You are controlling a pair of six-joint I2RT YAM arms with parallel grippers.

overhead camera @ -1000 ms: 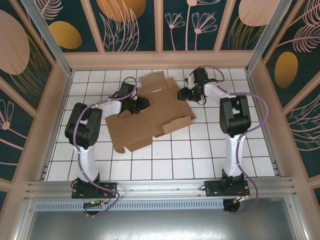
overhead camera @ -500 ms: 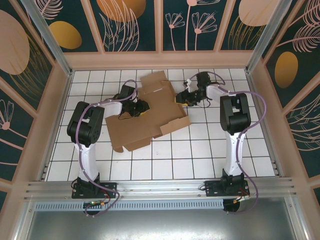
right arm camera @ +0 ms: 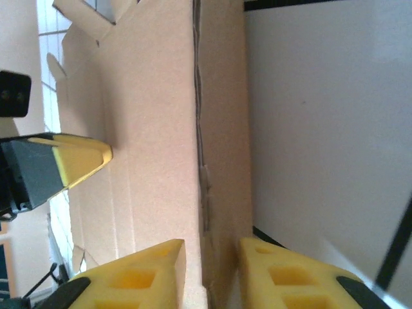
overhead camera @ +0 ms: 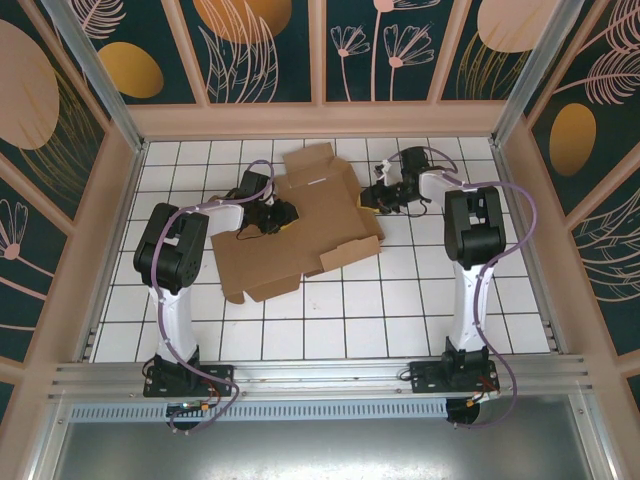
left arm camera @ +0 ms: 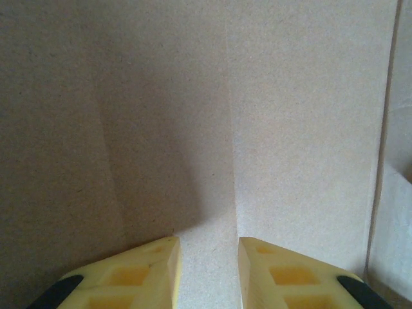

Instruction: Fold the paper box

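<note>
While the paper box (overhead camera: 300, 228) lies flat on the tiled worktop (overhead camera: 400, 300), centre and toward the far side, the right gripper (right arm camera: 212, 243) is poised at its upturned right edge flap. Left gripper (left arm camera: 207, 241) points at the box's left panel from close in, jaws narrowly parted, nothing between them.

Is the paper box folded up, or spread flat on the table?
Mostly spread: the paper box lies flat on the table; only its right edge flap is between the right hand's parted jaws.

Outer edges of paper box (left arm camera: 290, 129) in frame
</note>
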